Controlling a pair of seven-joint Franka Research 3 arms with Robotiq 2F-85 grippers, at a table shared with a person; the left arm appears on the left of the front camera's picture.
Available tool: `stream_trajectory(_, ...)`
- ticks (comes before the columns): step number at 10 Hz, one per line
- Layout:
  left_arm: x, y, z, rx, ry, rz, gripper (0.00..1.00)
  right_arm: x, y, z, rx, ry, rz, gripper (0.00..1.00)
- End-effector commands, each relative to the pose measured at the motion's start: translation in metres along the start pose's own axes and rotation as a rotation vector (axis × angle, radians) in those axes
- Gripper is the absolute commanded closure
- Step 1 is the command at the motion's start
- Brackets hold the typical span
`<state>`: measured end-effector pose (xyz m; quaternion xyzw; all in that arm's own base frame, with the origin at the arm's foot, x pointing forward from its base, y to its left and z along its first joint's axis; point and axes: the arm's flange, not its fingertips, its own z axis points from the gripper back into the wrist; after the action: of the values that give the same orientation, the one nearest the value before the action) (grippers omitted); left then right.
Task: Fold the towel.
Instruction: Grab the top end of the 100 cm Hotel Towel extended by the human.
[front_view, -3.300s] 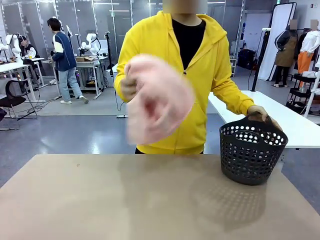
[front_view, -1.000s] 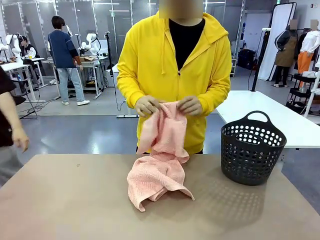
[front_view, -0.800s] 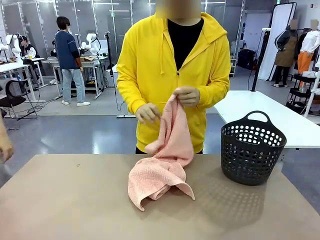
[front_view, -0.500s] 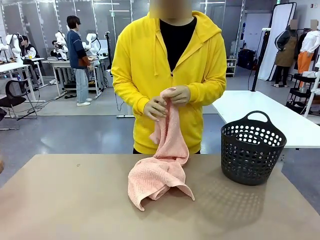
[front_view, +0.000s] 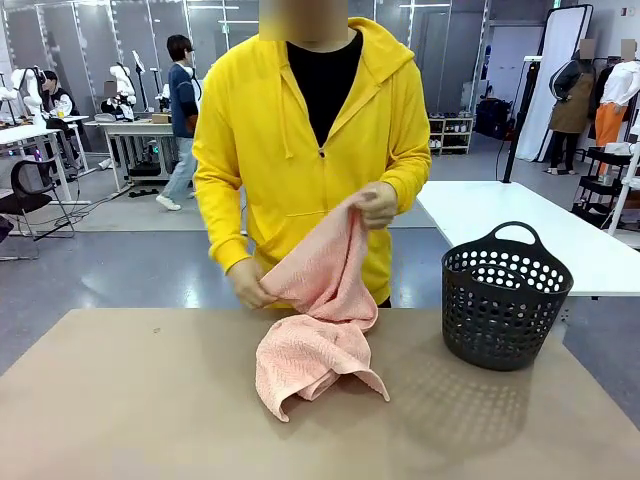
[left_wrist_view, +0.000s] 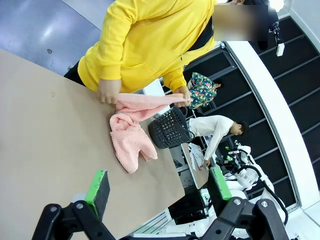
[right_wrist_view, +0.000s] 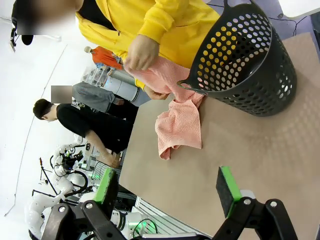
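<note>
**A:** What takes up most of the front view?

**B:** A tan table (front_view: 120, 400) fills the lower half of the frame; behind its far edge, at centre, a person in a yellow zip hoodie (front_view: 300, 140) over a black top stands facing the camera.

**A:** Where is the towel?

**B:** The light pink terry towel (front_view: 318, 340) is at the centre of the frame; its lower part lies bunched on the table, with one corner pointing toward the lower right; its upper part is lifted off the table and stretched on a slant between the person's two hands.

**A:** Anything else on the table?

**B:** A black perforated basket (front_view: 505, 295) with loop handles stands upright at the right of the frame; it is near the towel but not touching it.

**A:** How are the hands placed?

**B:** One hand (front_view: 247, 283) pinches the towel's edge low, just left of centre, close above the table's far edge; the other hand (front_view: 377, 203) grips the towel higher up, right of centre, in front of the hoodie.

**A:** And the robot's grippers?

**B:** In the left wrist view the left gripper (left_wrist_view: 159, 184) rises from the bottom edge, its green-padded fingers spread wide apart, one over bare table, the other beyond the table's edge; the towel is at mid-frame, well away from it. In the right wrist view the right gripper (right_wrist_view: 167, 187) is at the bottom edge, fingers likewise wide apart; the towel is at mid-frame and the basket at upper right, both well clear of the fingers.
</note>
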<state>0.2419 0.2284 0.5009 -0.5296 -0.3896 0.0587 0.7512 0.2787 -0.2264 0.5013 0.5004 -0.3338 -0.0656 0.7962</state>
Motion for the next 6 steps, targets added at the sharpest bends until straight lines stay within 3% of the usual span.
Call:
stream_trajectory(1,0.0045,-0.0014,0.0006,-0.017,-0.007,-0.005,0.0,0.0028,0.0011,0.0007,0.012,-0.01,0.001,0.0)
stream_trajectory(6,0.0045,-0.0014,0.0006,-0.017,-0.007,-0.005,0.0,0.0028,0.0011,0.0007,0.012,-0.01,0.001,0.0)
